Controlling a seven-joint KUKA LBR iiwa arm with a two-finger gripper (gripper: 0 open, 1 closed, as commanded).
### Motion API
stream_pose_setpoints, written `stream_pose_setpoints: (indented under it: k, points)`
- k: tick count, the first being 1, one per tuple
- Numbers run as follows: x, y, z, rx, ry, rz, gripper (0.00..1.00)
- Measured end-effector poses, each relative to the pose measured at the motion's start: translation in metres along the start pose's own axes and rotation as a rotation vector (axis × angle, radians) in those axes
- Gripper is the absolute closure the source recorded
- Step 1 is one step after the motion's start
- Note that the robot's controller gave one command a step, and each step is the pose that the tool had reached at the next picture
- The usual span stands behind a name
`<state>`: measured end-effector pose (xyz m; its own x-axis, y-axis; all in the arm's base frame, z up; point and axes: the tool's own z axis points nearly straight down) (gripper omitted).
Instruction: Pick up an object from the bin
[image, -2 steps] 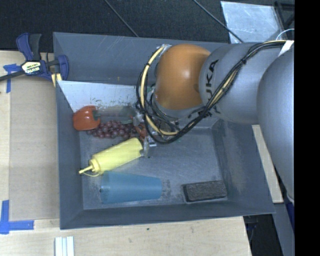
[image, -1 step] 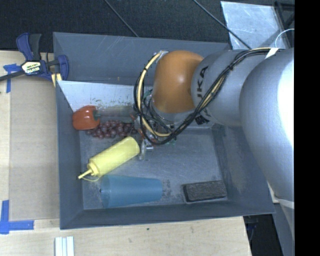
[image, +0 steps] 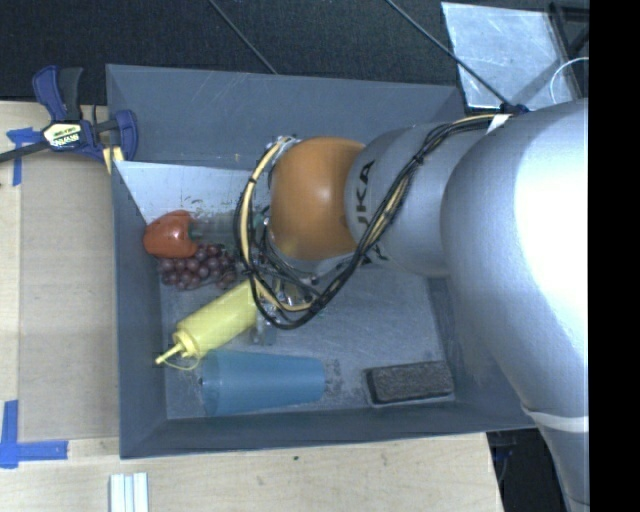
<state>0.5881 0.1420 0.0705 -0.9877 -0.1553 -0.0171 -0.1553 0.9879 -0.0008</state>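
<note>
My gripper (image: 278, 291) reaches down in the middle of the bin, mostly hidden under the arm's orange cover and cables. It is right at the wide end of a yellow squeeze bottle (image: 215, 322), which lies on its side with its nozzle pointing to the lower left. A bunch of dark purple grapes (image: 200, 266) lies just left of the gripper. A blue cylinder (image: 262, 383) lies on its side along the front wall, below the bottle.
A red pepper-like fruit (image: 168, 235) sits in the back left corner, touching the grapes. A dark grey rectangular block (image: 408, 382) lies at the front right. The arm covers the back and middle of the right half of the bin.
</note>
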Motion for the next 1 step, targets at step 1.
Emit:
stream_pose_setpoints:
  k: [1]
  points:
    - [0.0013,0.0056,0.0001,0.004,0.014,-0.033,1.0]
